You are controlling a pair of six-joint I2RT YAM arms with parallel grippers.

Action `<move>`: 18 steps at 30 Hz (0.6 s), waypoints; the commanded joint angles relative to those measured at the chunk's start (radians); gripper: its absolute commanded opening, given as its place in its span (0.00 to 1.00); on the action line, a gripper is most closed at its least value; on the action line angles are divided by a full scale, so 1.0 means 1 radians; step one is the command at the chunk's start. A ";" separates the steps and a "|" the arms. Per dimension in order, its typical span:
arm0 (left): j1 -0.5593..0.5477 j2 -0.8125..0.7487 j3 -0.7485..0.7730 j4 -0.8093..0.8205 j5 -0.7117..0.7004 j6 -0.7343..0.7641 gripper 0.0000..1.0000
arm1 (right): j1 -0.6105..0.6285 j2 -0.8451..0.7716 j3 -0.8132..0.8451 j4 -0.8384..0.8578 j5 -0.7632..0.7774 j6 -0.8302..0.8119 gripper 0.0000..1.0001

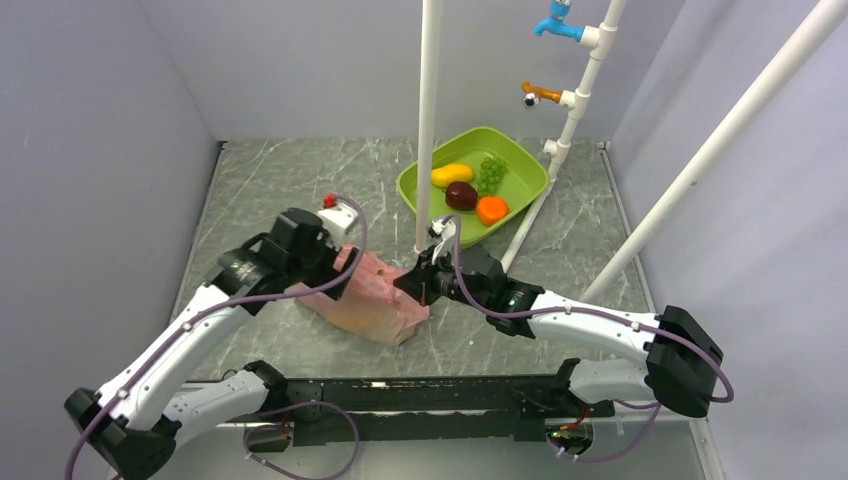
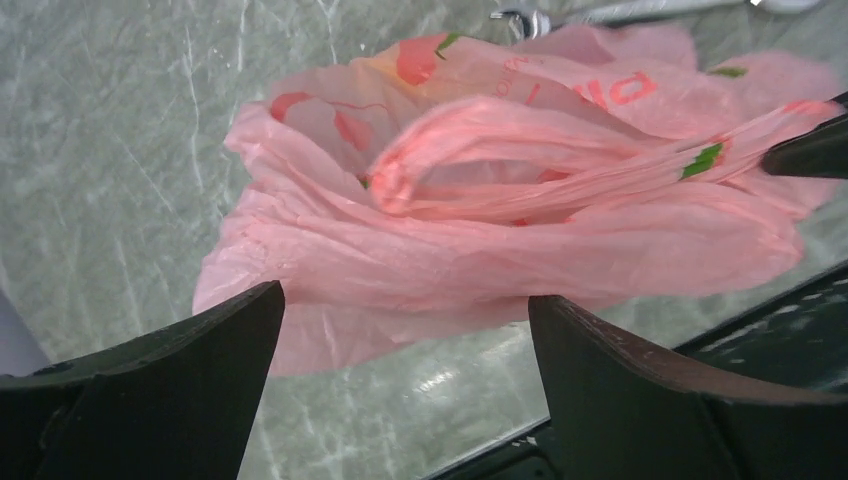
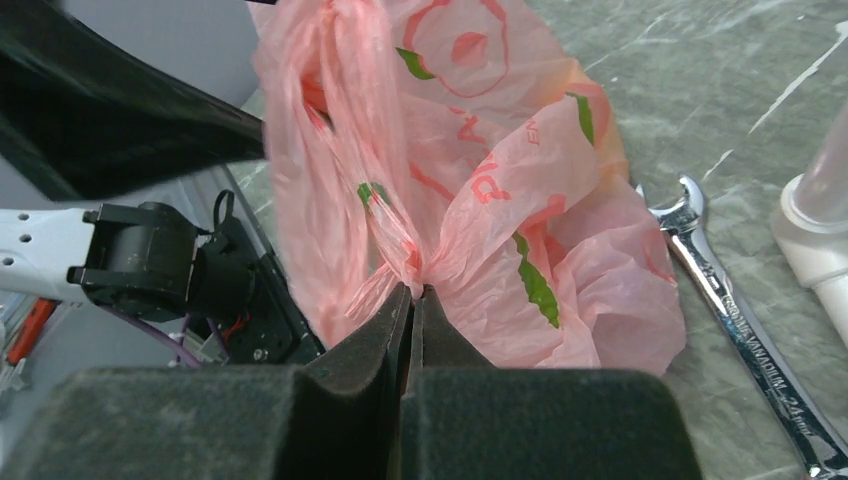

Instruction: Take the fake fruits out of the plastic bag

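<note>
The pink plastic bag (image 1: 372,295) hangs from my right gripper between my two arms. It also shows in the left wrist view (image 2: 520,215) and in the right wrist view (image 3: 470,180). My right gripper (image 1: 425,283) is shut on a pinch of the bag's edge (image 3: 415,290) at its right side. My left gripper (image 1: 330,270) is open and empty at the bag's left side, its fingers (image 2: 180,380) just short of the bag. The fake fruits are in the green tub.
A green tub (image 1: 520,175) at the back right holds a yellow mango (image 1: 451,174), green grapes (image 1: 491,172), a dark maroon fruit (image 1: 461,195) and an orange fruit (image 1: 491,210). A white pole (image 1: 428,130) stands behind the bag. A wrench (image 3: 745,320) lies beside the bag.
</note>
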 commanded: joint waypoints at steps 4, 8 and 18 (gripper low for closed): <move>-0.144 0.108 -0.058 0.250 -0.196 0.217 0.99 | -0.001 0.032 0.053 0.082 -0.070 0.022 0.00; -0.151 0.252 0.013 0.198 -0.280 0.219 0.88 | 0.000 0.025 0.039 0.084 -0.072 0.015 0.00; -0.120 0.119 -0.066 0.238 -0.370 0.080 0.00 | -0.001 -0.049 0.000 -0.045 0.069 -0.016 0.00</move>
